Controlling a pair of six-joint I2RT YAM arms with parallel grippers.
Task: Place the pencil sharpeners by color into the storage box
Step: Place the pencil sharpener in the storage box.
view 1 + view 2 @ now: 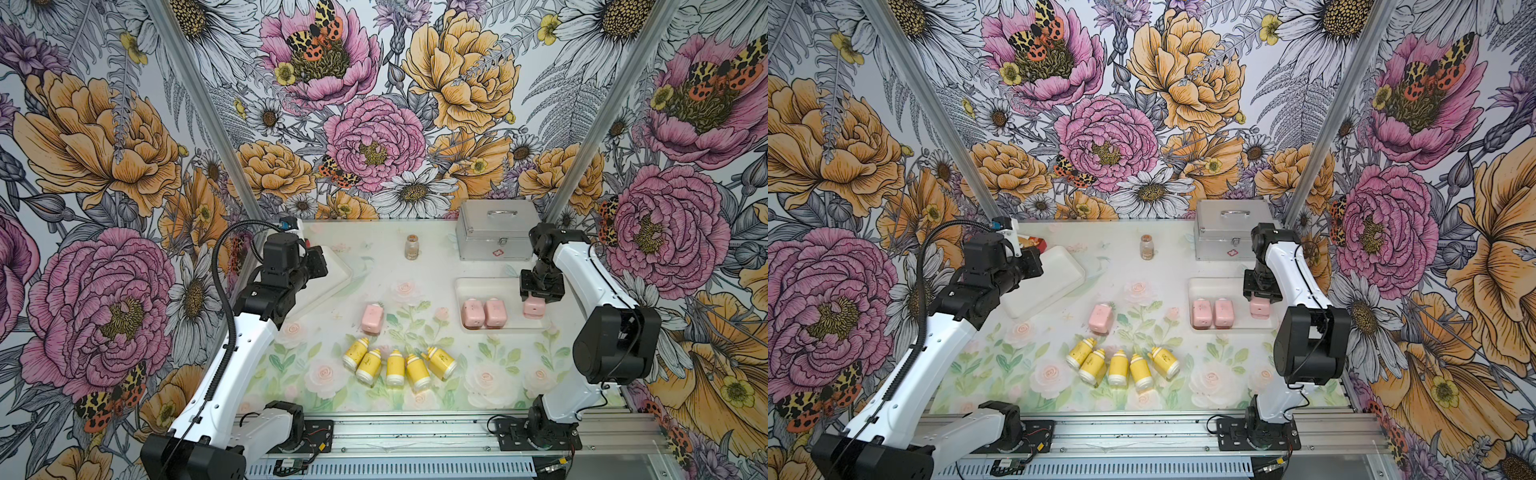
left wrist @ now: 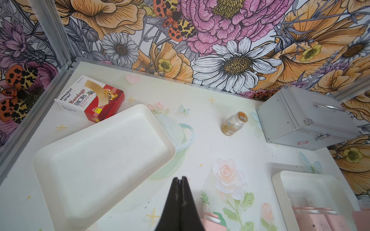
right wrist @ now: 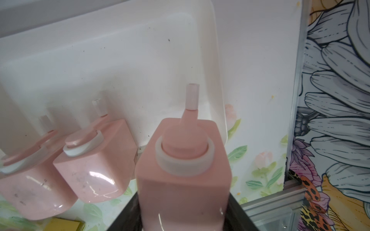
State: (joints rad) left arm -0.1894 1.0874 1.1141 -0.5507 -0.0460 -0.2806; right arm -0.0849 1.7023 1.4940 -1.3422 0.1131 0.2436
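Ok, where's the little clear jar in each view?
Top view: jar far centre, left of silver case.
Top view: same spot.
Left wrist: between left tray and silver case.
Right wrist: not in it.
Landmark: right tray holding pink sharpeners, in all four.

Pink pencil sharpeners (image 1: 372, 318), white-collared, centre and right; yellow pencil sharpeners (image 1: 395, 368) with white ends, lower centre. White trays (image 1: 490, 286); silver case (image 1: 494, 237) with a red mark. Tabletop (image 1: 436, 266): pastel roses, green leaves. Walls (image 1: 374, 137): pink, orange, white blooms.
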